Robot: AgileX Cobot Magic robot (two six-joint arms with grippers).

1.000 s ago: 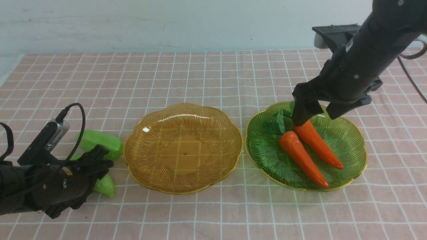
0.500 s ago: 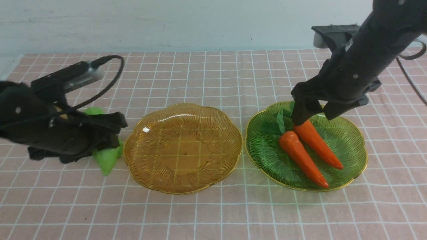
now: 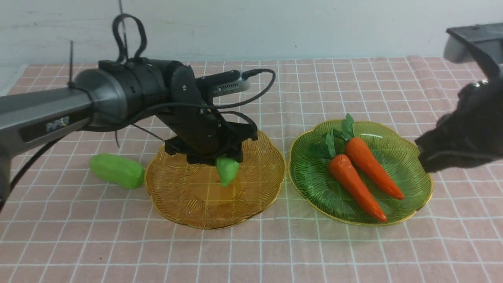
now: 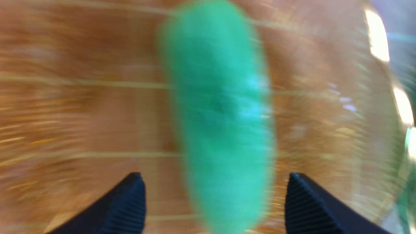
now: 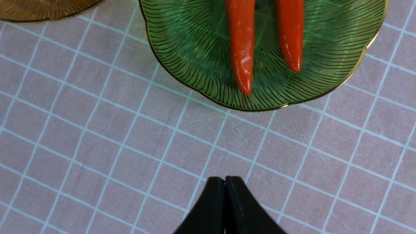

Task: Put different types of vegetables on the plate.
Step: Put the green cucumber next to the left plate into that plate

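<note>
My left gripper (image 3: 221, 159) hangs over the amber plate (image 3: 255, 188). A light-green gourd (image 3: 227, 169) sits just under it, pointed end down. In the blurred left wrist view the gourd (image 4: 221, 113) lies between the two fingertips (image 4: 135, 187) with a gap on each side, so the gripper (image 4: 214, 180) is open. A second gourd (image 3: 117, 169) lies on the cloth left of the amber plate. Two orange carrots (image 3: 369, 167) (image 3: 351, 184) lie side by side on the green plate (image 3: 314, 184). My right gripper (image 3: 426, 159) is shut and empty beside that plate's right rim.
A pink checked cloth (image 3: 251, 255) covers the table. The right wrist view shows the carrot tips (image 5: 242, 45), the green plate (image 5: 195, 48), the shut gripper (image 5: 225, 178) over bare cloth, and a corner of the amber plate (image 5: 42, 9).
My left arm carried a gourd from the cloth to above the amber plate, and its jaws now stand apart. My right gripper left the carrot tops, drew back right and shut.
</note>
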